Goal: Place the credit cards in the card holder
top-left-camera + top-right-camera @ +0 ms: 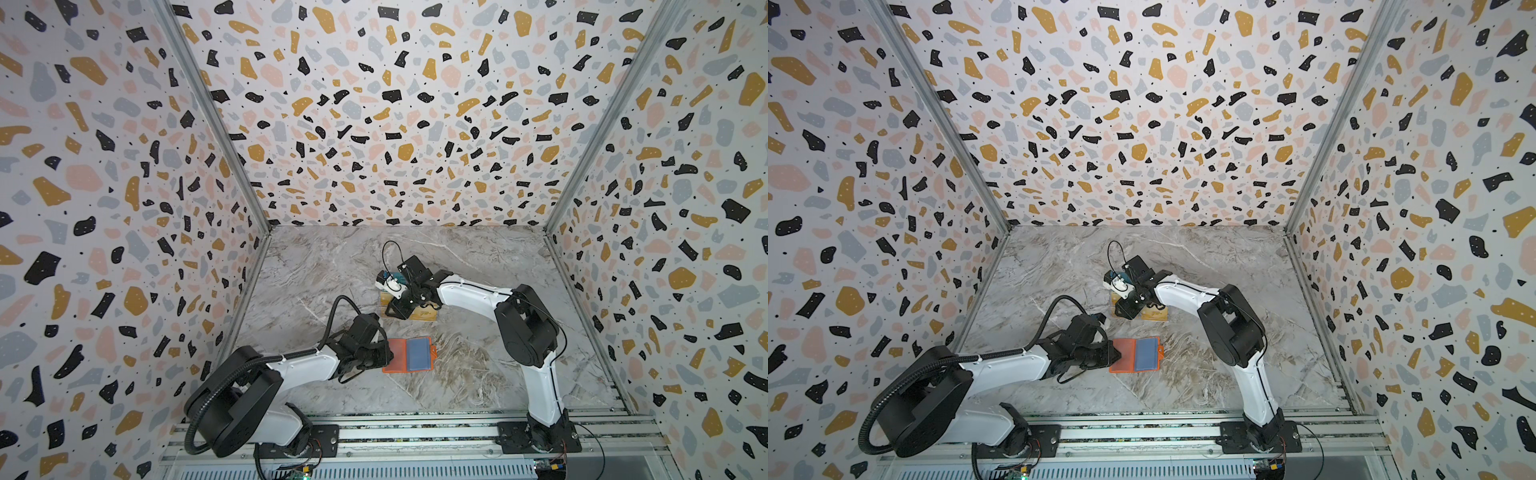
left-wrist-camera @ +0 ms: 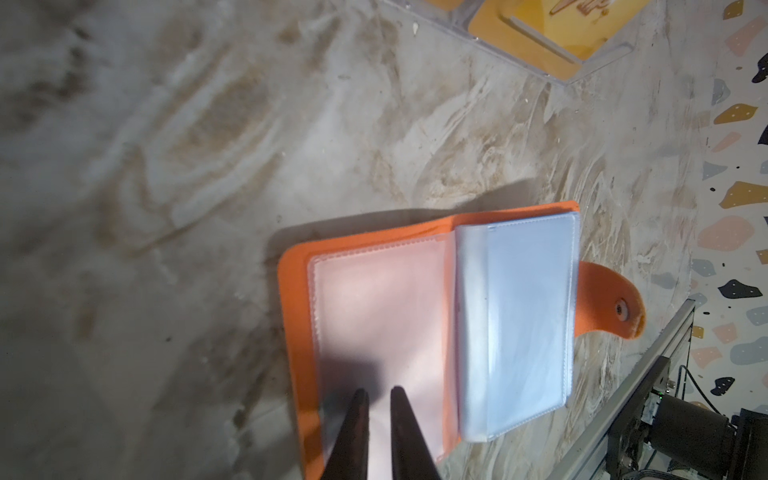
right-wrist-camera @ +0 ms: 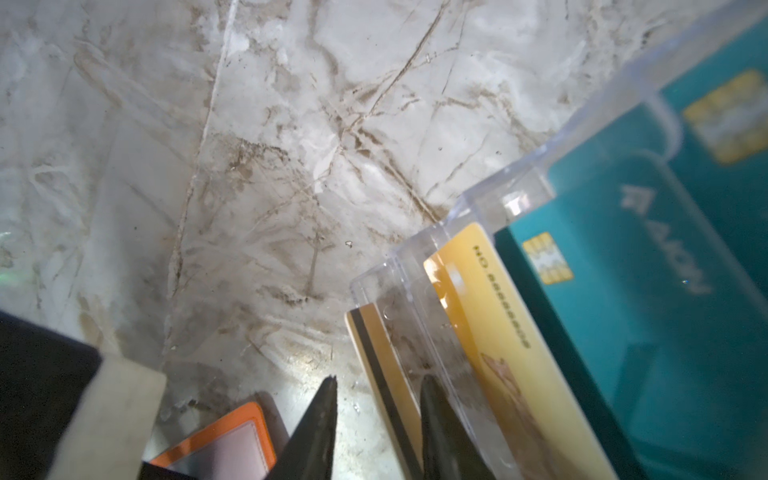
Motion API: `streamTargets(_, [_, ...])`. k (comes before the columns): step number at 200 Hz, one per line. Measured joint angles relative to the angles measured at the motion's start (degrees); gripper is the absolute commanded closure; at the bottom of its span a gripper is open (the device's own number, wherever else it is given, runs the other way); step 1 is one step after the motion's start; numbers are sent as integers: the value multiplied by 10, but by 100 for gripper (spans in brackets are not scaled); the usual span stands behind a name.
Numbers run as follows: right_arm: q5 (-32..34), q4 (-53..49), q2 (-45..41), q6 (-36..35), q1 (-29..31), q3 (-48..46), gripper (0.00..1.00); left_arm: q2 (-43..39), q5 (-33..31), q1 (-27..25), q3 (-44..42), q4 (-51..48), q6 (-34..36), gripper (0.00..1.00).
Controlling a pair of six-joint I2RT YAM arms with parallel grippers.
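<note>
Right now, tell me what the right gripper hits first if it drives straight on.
The right gripper would probably meet the gold card lying between its open jaws, or the clear rack wall beside one finger; past them, only table. Depth is unclear.

I saw the surface (image 3: 291, 145) as a smooth, marble-patterned sheet with a low sheen. The card holder (image 2: 297, 332) had a matt orange, leather-like cover. Its sleeves (image 2: 528, 316) were clear, glossy plastic film, seamed at the edges. Its tab (image 2: 598, 291) looked faintly fuzzy and carried a small metal snap (image 2: 620, 309). The rack (image 3: 490, 199) was transparent, polished acrylic. The credit cards (image 3: 511, 332) were glossy plastic, gold and teal. The fingers (image 2: 355, 436) appeared dark and matt.
</note>
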Motion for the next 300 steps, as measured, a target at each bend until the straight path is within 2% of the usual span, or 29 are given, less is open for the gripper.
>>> streamTargets(77, [12, -23, 2, -14, -1, 10, 82, 0, 0, 0, 0, -1, 2, 84])
streamTargets(199, [37, -40, 12, -48, -1, 35, 84, -15, -9, 0, 0, -17, 2, 83])
streamTargets(251, [47, -39, 12, -61, -1, 35, 94, -18, -11, 0, 0, -17, 2, 82])
streamTargets(300, [47, -34, 12, -74, 0, 35, 95, -18, -10, 0, 0, -17, 2, 82])
